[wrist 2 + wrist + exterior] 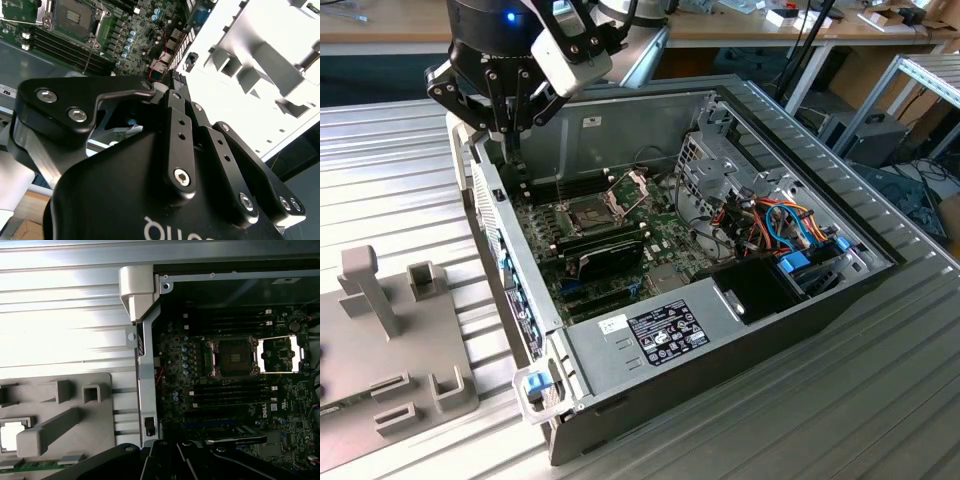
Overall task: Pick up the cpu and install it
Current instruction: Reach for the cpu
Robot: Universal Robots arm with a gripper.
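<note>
A ribbed metal table (400, 170) carries the work, with wooden benches and cables behind it. In the exterior view one open computer case (800, 330) lies on the table. Inside it are one dark square socket (590, 212) with its metal frame (636, 186) hinged up, and one long black expansion card (608, 252). One grey fixture (420, 330) sits on the table toward the exterior view's left of the case. The gripper (508, 148) hangs over the case's wall on that same side, jaws clenched together with nothing between them.

In the second wrist view the gripper (167, 87) has its black links drawn in to a point. The socket (75, 17) is well beyond it on the green board.

In the first wrist view one cpu (10, 436), a pale silver square, lies flat in a recess of the fixture (95, 420). It is outside the case and well apart from the gripper (170, 452), not between the jaws. One green circuit strip (35, 466) lies near it. The socket (234, 357) is bare, its frame (280, 355) folded open beside it, and the expansion card (235, 441) lies near the gripper's links.
</note>
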